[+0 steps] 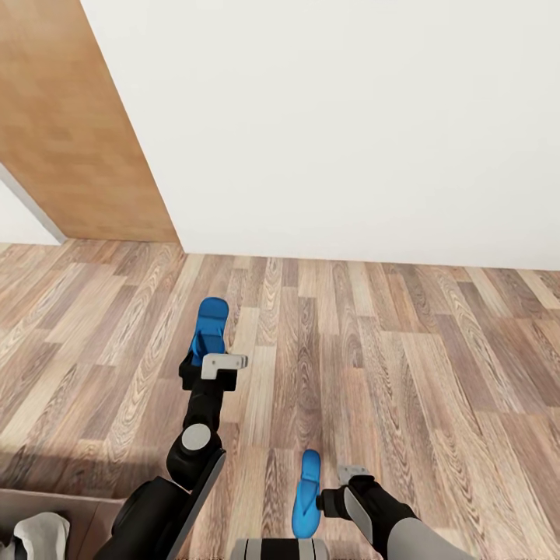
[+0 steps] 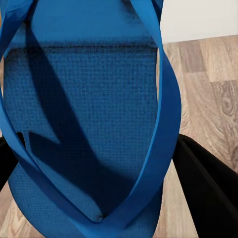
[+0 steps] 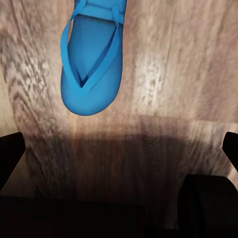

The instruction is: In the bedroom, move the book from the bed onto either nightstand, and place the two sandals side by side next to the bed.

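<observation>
Two sandals over the plank floor (image 1: 373, 350).
Our left gripper (image 1: 208, 365) clamps one sandal (image 1: 210, 327); the other sandal (image 3: 91, 64) lies beyond our wide-open right gripper (image 1: 342, 486). Light, floppy: we grip the sole edge.

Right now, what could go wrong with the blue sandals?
The left jaws seem to grip one sandal by its end, with most of it sticking out, so it might slip and drop. The other sandal lies on the floor close by the right arm, whose open jaws are apart from it; a careless move could knock it askew.
</observation>
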